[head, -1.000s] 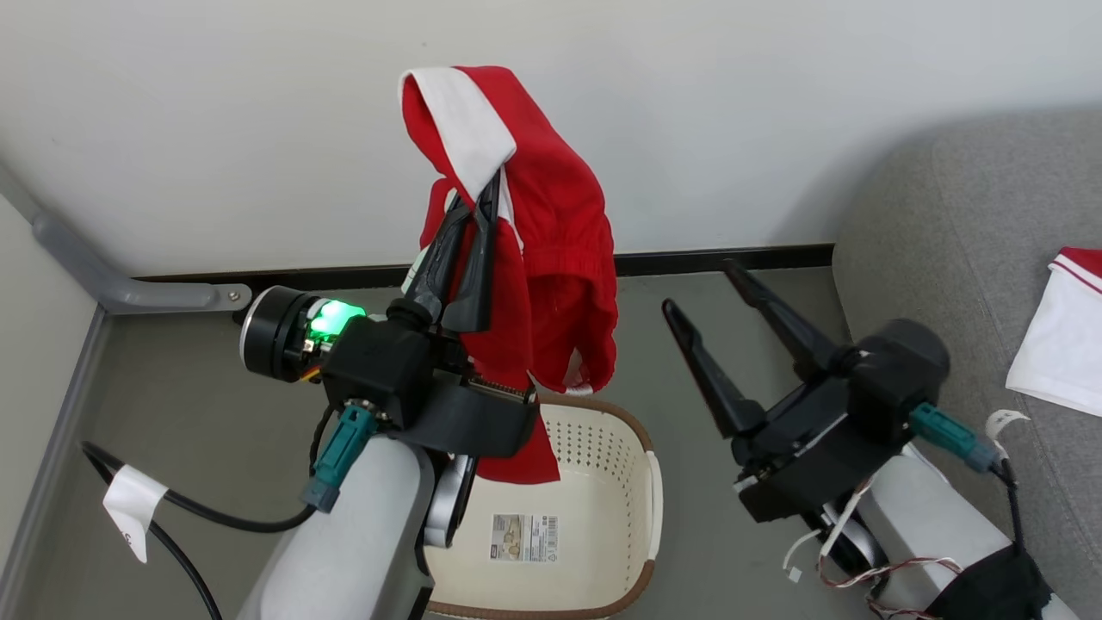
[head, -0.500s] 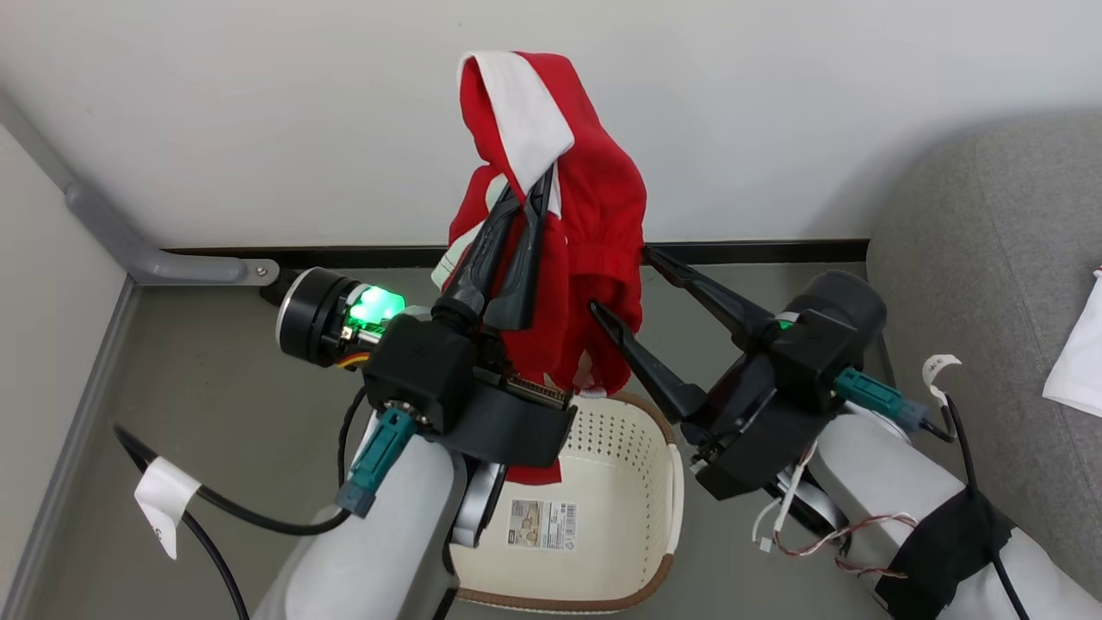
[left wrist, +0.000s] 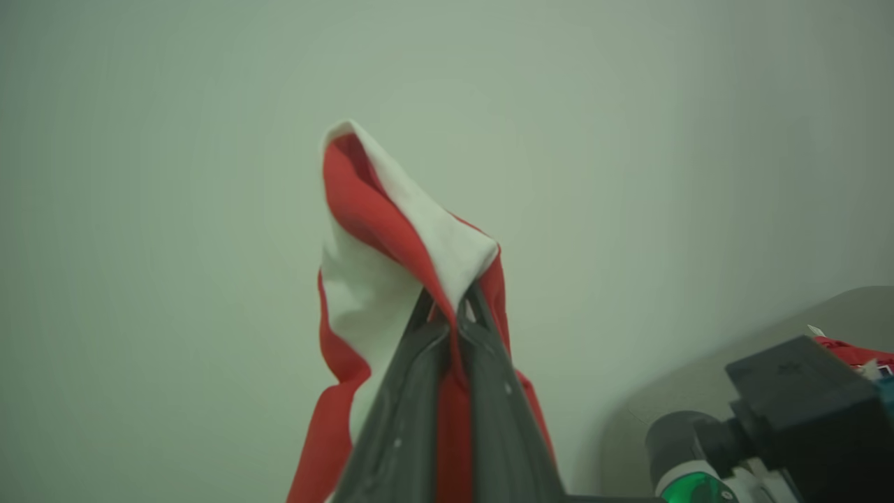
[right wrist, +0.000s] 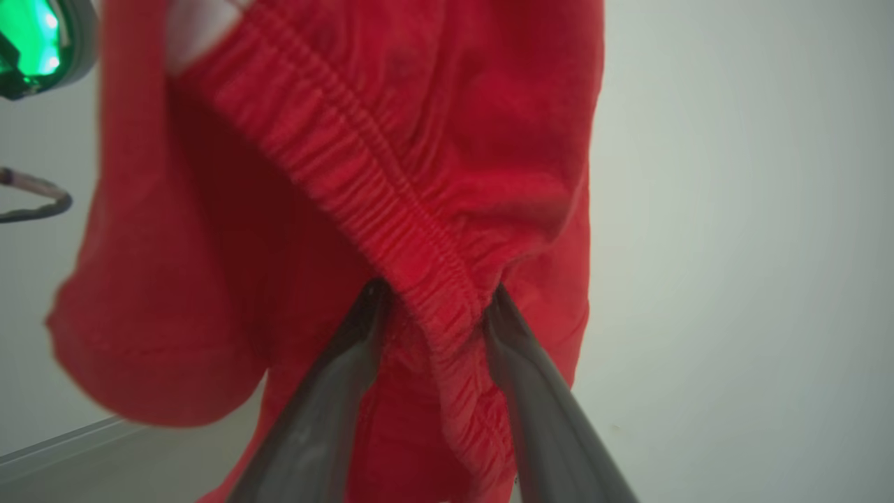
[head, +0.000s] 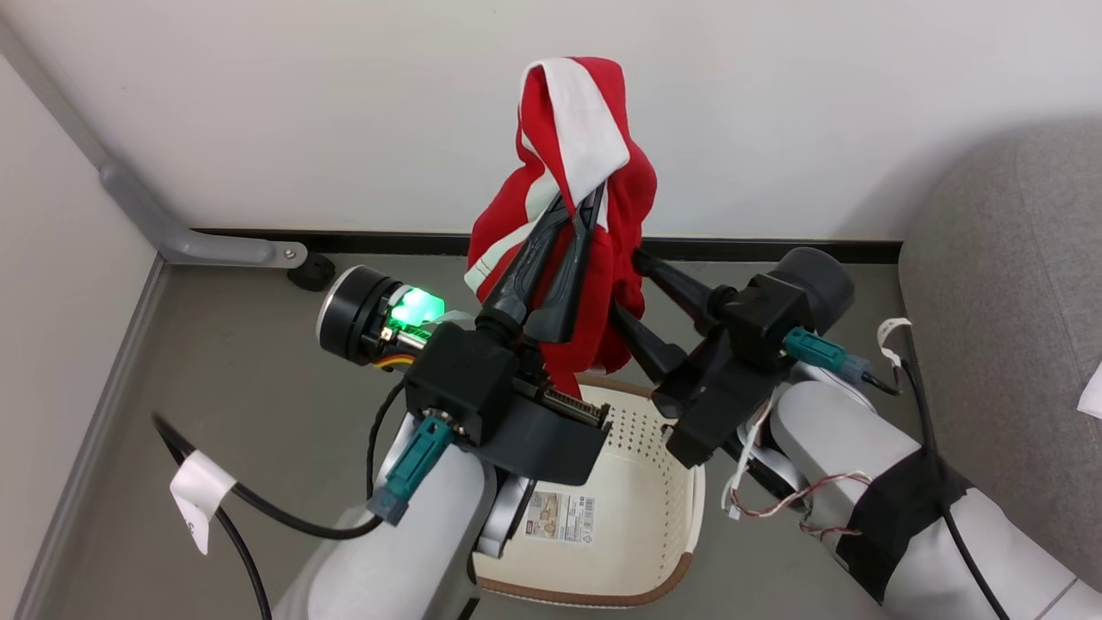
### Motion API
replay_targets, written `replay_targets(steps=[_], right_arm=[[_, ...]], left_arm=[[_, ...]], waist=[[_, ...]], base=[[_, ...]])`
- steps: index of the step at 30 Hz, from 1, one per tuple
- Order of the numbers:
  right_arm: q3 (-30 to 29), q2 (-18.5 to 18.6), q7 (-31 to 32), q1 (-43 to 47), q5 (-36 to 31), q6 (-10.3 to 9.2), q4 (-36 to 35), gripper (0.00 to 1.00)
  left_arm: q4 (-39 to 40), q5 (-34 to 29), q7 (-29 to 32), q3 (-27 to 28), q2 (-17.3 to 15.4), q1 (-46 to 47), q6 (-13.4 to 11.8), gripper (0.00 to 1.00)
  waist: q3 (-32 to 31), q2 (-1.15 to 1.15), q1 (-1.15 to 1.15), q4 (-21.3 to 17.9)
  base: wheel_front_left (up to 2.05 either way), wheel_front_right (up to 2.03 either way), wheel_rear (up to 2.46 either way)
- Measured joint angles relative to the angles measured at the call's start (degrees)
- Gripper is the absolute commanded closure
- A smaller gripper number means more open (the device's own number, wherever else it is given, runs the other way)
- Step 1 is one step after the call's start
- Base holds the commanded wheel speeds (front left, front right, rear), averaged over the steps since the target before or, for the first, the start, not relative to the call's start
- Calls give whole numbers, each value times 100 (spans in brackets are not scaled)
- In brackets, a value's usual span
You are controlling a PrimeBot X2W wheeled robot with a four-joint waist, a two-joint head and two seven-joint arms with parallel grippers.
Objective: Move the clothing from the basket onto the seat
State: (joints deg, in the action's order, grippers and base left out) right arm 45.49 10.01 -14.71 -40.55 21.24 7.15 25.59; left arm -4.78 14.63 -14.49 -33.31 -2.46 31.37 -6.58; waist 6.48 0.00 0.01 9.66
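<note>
A red garment with a white band, the clothing, hangs from my raised left gripper, which is shut on its top fold. The left wrist view shows that pinch, with the left gripper closed on the clothing. My right gripper reaches in from the right, its tips buried in the cloth. In the right wrist view, the right gripper straddles the elastic waistband of the clothing, fingers still apart. The cream basket sits on the floor below both arms, and the grey seat is at the right.
A white wall with a black skirting stands close behind the garment. A grey rail runs along the left corner. A black cable with a white tag hangs from my left arm. A white cloth edge lies on the seat.
My right gripper has swung left to the hanging garment, and its fingers have narrowed around the waistband. The left gripper keeps its hold. The head view has shifted.
</note>
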Motion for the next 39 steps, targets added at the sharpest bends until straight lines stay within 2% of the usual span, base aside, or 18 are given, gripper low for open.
replay_targets(steps=[4, 13, 14, 15, 16, 39], right_arm=[[122, -97, 0, -130, 91, 0, 175, 100], [107, -66, 0, -159, 393, 0, 238, 100], [105, -66, 0, -168, 409, 0, 230, 100], [102, -64, 0, -178, 419, 0, 223, 100], [81, -57, 1, -181, 448, 0, 204, 100], [-234, 143, 0, -191, 616, 0, 8, 100]], left_arm=[[-13, 47, 0, 11, -3, -1, -4, 100], [-211, 193, 0, 224, 3, -23, -35, 100], [-242, 193, 0, 272, 3, -25, -51, 91], [-275, 193, 0, 311, 3, -28, -51, 58], [-319, 200, 0, 320, 1, -35, -51, 0], [-1300, 209, 0, 1065, 24, -648, -54, 0]], waist=[[10, 0, 0, 51], [25, 0, 0, 16], [26, 0, 0, -3], [27, 0, 0, -22], [28, 0, 0, -41], [-62, 0, -1, -240]], base=[[0, 0, 0], [0, 0, 0], [0, 0, 0], [0, 0, 0], [0, 0, 0], [0, 0, 0]])
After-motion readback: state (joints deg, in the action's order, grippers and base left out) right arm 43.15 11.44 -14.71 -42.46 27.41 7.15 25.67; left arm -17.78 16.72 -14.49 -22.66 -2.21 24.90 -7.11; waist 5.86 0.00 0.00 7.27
